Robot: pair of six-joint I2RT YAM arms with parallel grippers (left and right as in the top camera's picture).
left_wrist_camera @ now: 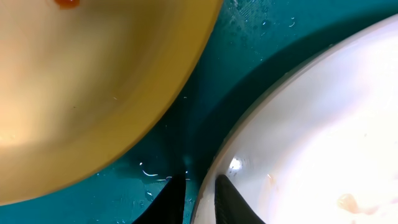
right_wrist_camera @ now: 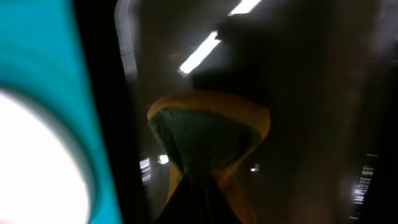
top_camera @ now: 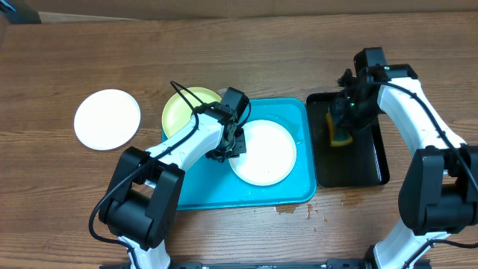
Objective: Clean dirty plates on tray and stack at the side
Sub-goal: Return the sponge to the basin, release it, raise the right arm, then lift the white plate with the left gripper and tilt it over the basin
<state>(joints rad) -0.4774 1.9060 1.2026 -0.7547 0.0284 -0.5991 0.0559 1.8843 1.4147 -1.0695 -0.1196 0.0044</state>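
Brown wood-grain table (top_camera: 239, 52) from overhead, with the turquoise tray (top_camera: 276, 196) at centre and a black tray (top_camera: 358, 168) just to its right. On the turquoise tray, one white plate (top_camera: 265, 153). Overlapping its far-left corner, the yellow-green plate (top_camera: 183, 112). Well apart on bare wood to the left, a second white plate (top_camera: 107, 119). Down at the white plate's left edge, the left gripper (top_camera: 228, 146); over the black tray, the right gripper (top_camera: 345, 119) at a yellow sponge (top_camera: 340, 134).

From the left wrist: wet turquoise tray (left_wrist_camera: 261, 37) between the yellow-green plate (left_wrist_camera: 93, 93), with an orange smear (left_wrist_camera: 65, 3) at the top edge, and the white plate (left_wrist_camera: 323, 124). Narrowly parted, the left gripper (left_wrist_camera: 200, 202), its fingers (left_wrist_camera: 233, 202) astride the white rim, one outside, one inside. Pinching or slack: cannot tell.

From the right wrist, blurred: the right gripper (right_wrist_camera: 199, 208) closed tight on the sponge (right_wrist_camera: 208, 143), squeezed to a waist where held. At the left edge, turquoise tray (right_wrist_camera: 37, 56) and white plate (right_wrist_camera: 31, 162).

Probably light, stiff, thin plastic, slick with water. Best taken at the raised rim with a firm pinch, lest it slip or tip.
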